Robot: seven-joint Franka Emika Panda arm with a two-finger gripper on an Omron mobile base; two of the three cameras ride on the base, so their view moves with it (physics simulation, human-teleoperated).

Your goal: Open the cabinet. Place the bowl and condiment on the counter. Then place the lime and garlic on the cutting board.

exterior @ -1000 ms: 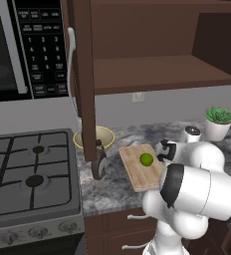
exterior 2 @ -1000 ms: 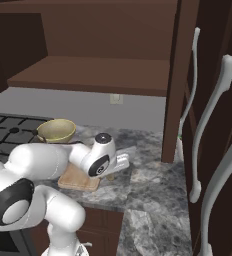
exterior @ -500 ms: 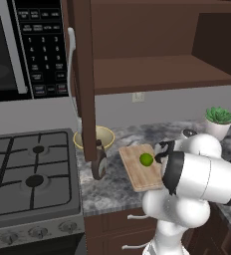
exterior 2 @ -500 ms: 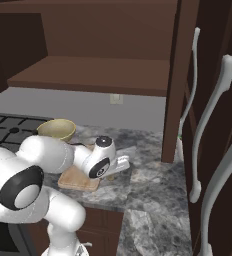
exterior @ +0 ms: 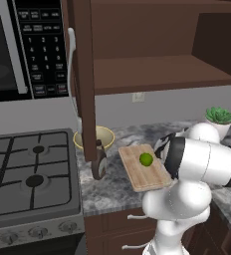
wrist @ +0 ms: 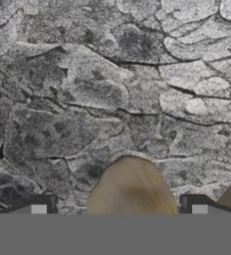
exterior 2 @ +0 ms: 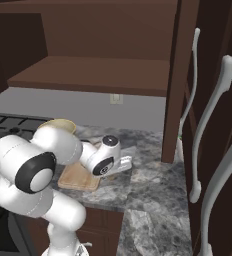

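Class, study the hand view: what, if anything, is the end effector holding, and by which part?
Nothing is clearly held: the end effector stands open, its fingertips either side of the tan garlic, low over the counter.

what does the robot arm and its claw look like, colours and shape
The arm is glossy white, built from fat rounded segments with dark bands and black round caps at the joints. The claw ends in two small dark squarish finger tips with pale grey pads. No cables are visible.
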